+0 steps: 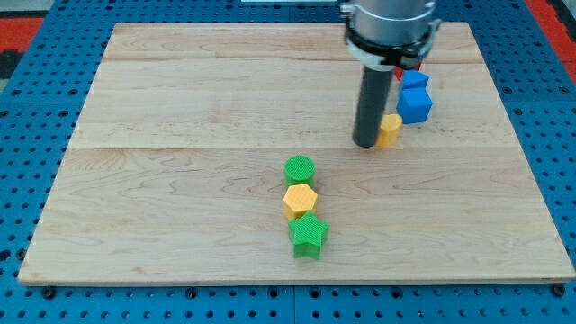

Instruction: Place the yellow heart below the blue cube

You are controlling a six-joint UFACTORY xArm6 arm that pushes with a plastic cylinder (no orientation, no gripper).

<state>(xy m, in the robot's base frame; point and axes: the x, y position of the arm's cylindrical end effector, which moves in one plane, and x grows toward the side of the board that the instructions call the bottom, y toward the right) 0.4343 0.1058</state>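
The yellow heart [390, 130] lies at the view's right of centre, partly hidden by the rod. My tip [366, 142] rests on the board, touching the heart's left side. The blue cube [415, 104] sits just up and right of the heart, close to it or touching. A second blue block [414, 80] sits directly above the cube, and a red block [399, 72] peeks out beside it, mostly hidden behind the arm.
A green cylinder [300, 169], a yellow hexagon [301, 200] and a green star [309, 234] form a column at the board's lower middle. The wooden board [180, 180] lies on a blue pegboard; its right edge is near the blue blocks.
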